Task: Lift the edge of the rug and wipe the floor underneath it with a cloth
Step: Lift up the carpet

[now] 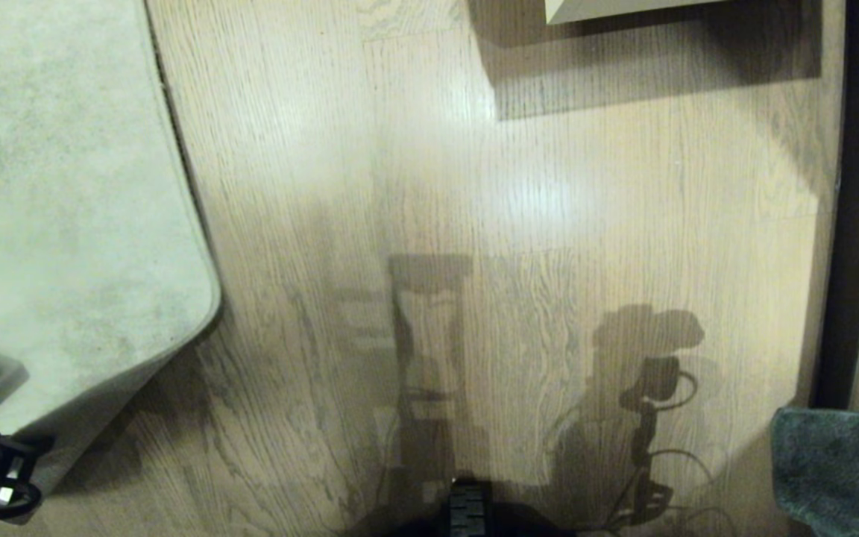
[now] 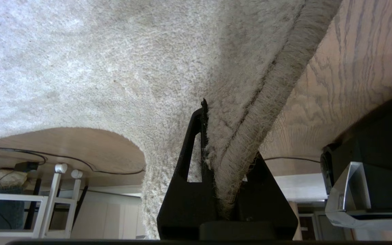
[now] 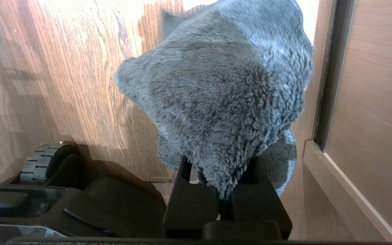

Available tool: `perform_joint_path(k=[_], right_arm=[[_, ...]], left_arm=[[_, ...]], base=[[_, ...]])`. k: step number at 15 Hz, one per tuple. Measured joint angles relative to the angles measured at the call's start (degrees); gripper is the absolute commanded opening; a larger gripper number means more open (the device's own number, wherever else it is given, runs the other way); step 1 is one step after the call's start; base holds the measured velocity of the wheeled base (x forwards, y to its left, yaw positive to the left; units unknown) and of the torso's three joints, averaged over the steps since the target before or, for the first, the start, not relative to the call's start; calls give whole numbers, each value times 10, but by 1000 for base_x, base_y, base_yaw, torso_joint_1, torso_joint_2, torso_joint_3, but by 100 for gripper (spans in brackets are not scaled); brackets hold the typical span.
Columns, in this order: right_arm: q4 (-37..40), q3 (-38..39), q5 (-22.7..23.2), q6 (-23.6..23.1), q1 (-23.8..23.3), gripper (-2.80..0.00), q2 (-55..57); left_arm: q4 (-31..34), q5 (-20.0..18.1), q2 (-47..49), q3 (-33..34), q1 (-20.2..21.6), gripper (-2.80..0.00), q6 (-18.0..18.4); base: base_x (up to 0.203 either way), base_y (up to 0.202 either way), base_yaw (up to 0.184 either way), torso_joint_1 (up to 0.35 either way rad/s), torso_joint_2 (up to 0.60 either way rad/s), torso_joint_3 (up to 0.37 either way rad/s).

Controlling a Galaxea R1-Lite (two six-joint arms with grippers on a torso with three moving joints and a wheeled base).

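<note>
A: Rug edge (image 2: pixel 247 112) sits pinched between the left gripper (image 2: pixel 225 200) jaws, which are closed tight on the bound border near the corner. Why held that way?

B: I judge it keeps the corner raised so the floor (image 1: pixel 474 186) beneath is exposed. From the wrist camera the pile drapes away from the jaws in a fold, and bare planks show beyond the border.

A: And the other arm?

B: The right gripper (image 3: pixel 225 204) has its jaws clamped on one bunched end of the cloth (image 3: pixel 223 88), the rest of the terry ballooning out past the jaw tips, clear of the floor. From the head camera the cloth shows at the robot's right, well apart from the rug. I'd say it's held ready, wiping not yet begun.

A: Counts?

B: One rug, one corner lifted. One cloth. Two grippers, each gripping one thing. One dark door frame (image 1: pixel 858 201) beside the cloth.

A: Next demand?

B: Probably carrying the cloth across to the planks under the raised corner.
</note>
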Motion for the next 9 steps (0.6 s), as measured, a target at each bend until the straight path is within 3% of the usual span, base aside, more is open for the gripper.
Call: perform_joint_path(k=[9], right_arm=[[0,0,0,0,0,-280,0]], left_arm=[[-1,1,-10,2,0,-280,0]], base=[[0,0,0,0,0,0]])
